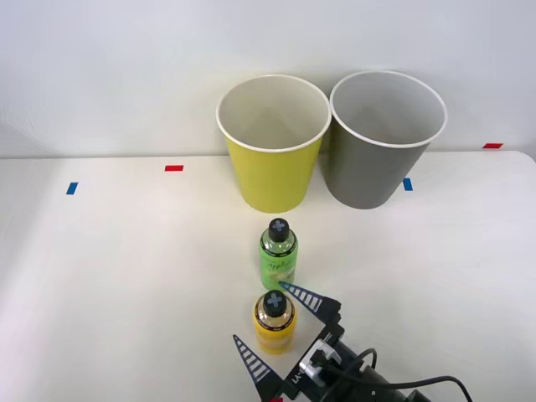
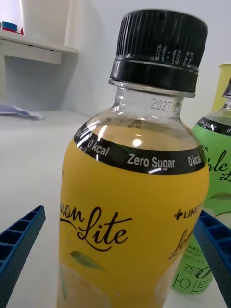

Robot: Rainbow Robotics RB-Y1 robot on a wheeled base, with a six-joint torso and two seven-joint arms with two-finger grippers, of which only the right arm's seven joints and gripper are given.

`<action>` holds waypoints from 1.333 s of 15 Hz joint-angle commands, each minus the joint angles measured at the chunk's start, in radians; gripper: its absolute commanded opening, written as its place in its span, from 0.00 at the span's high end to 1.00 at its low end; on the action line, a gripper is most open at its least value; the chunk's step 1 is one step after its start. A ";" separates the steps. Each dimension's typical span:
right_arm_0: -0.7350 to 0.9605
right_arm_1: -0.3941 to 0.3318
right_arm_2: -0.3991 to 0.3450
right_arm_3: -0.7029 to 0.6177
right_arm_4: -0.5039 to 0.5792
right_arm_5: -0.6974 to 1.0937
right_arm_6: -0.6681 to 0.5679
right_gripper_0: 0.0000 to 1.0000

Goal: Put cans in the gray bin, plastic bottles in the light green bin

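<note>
Yellow bottle [image 1: 274,322]: upright near the table's [image 1: 109,276] front edge, between the right gripper's [image 1: 280,328] spread, untouching fingers. Green bottle [image 1: 277,254]: upright just behind.

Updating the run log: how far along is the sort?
Nothing visibly sorted: what shows of both bins' insides looks bare. In hand: the right end effector, open, straddles the yellow bottle. Left: that bottle and the green bottle into the light green bin; gray bin unused.

Two plastic bottles [image 1: 275,286], two bins [image 1: 273,142]
</note>
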 commanded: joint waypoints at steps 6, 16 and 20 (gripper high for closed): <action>0.026 0.025 -0.008 0.003 0.000 0.000 0.012 1.00; 0.135 -0.025 -0.241 -0.043 0.207 0.158 -0.201 1.00; 0.170 -0.153 -0.304 -0.115 0.273 0.160 -0.364 1.00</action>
